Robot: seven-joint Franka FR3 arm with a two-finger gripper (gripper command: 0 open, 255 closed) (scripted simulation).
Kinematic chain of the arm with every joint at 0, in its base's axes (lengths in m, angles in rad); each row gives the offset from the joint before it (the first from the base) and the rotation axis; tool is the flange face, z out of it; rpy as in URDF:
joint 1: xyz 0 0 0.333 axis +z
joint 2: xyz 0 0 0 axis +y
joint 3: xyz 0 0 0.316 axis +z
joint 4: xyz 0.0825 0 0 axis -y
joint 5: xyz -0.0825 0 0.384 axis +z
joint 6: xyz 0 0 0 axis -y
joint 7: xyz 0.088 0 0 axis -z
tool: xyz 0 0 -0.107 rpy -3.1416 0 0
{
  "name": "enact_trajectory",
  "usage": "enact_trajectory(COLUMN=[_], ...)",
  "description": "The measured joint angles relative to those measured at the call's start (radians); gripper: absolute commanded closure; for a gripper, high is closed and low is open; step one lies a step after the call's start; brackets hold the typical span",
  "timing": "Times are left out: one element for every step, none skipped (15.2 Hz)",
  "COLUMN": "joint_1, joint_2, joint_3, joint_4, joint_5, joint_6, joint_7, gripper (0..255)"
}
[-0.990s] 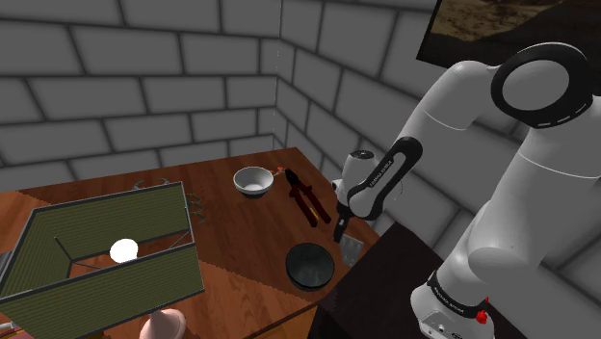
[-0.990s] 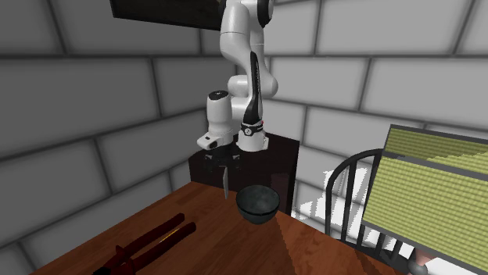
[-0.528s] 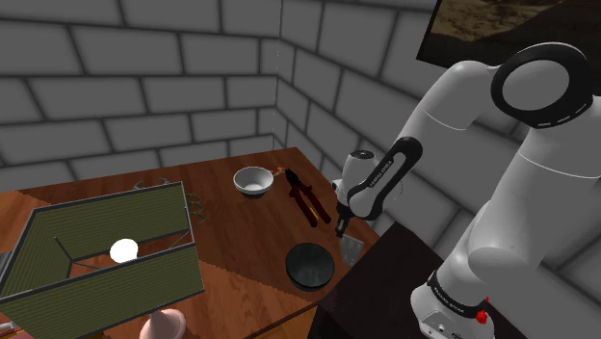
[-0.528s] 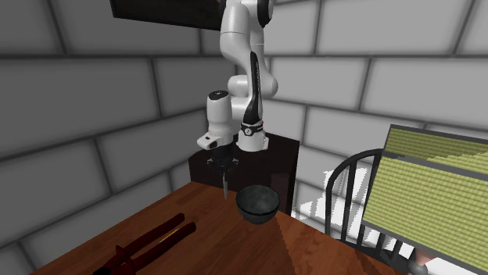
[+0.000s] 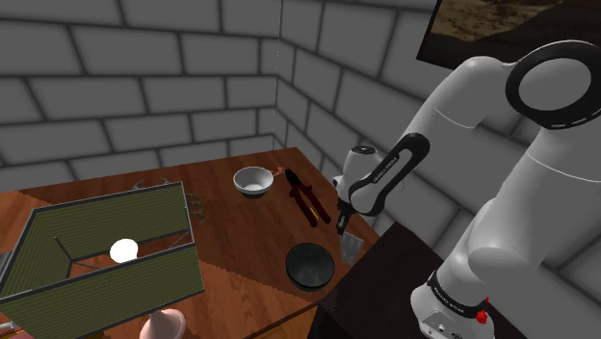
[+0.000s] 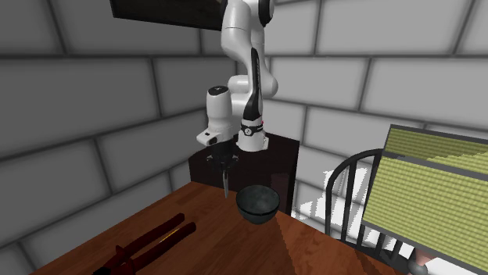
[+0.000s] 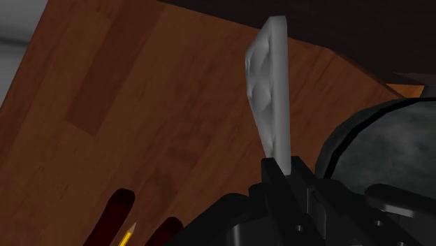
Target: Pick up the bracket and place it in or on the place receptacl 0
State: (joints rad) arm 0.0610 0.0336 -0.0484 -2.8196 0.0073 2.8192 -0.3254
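Over the worktop (image 6: 184, 233) near its edge, my jaws are closed tight on the grey bracket (image 7: 274, 98), holding it upright, tip downward, just beside the dark bowl (image 6: 257, 201).

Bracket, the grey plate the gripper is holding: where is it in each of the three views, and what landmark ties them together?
Shoulder view: the bracket hangs below the gripper, right of the dark bowl.
Second exterior view: bracket seen edge-on, a thin blade just left of the bowl.
Wrist view: bracket clasped by the gripper, bowl beside it.
Shared landmark: the dark bowl.
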Motion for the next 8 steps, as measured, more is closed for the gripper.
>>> enact_trajectory(joint_1=[-0.001, -0.001, 0.000, -0.001, -0.002, -0.004, -0.005, -0.004], joint_2=[-0.026, -0.040, -0.059, -0.079, -0.096, -0.116, -0.138, -0.159], joint_3=[-0.001, -0.002, -0.001, -0.002, -0.003, -0.003, -0.004, -0.002], joint_4=[-0.005, -0.004, -0.006, -0.007, -0.007, -0.005, -0.008, -0.010], joint_5=[-0.004, -0.006, -0.009, -0.012, -0.014, -0.016, -0.019, -0.020], joint_6=[-0.021, -0.036, -0.053, -0.071, -0.089, -0.110, -0.130, -0.148], joint_7=[0.002, 0.004, 0.007, 0.008, 0.008, 0.008, 0.009, 0.013], gripper=[255, 255, 255, 255, 255, 255, 255, 255])
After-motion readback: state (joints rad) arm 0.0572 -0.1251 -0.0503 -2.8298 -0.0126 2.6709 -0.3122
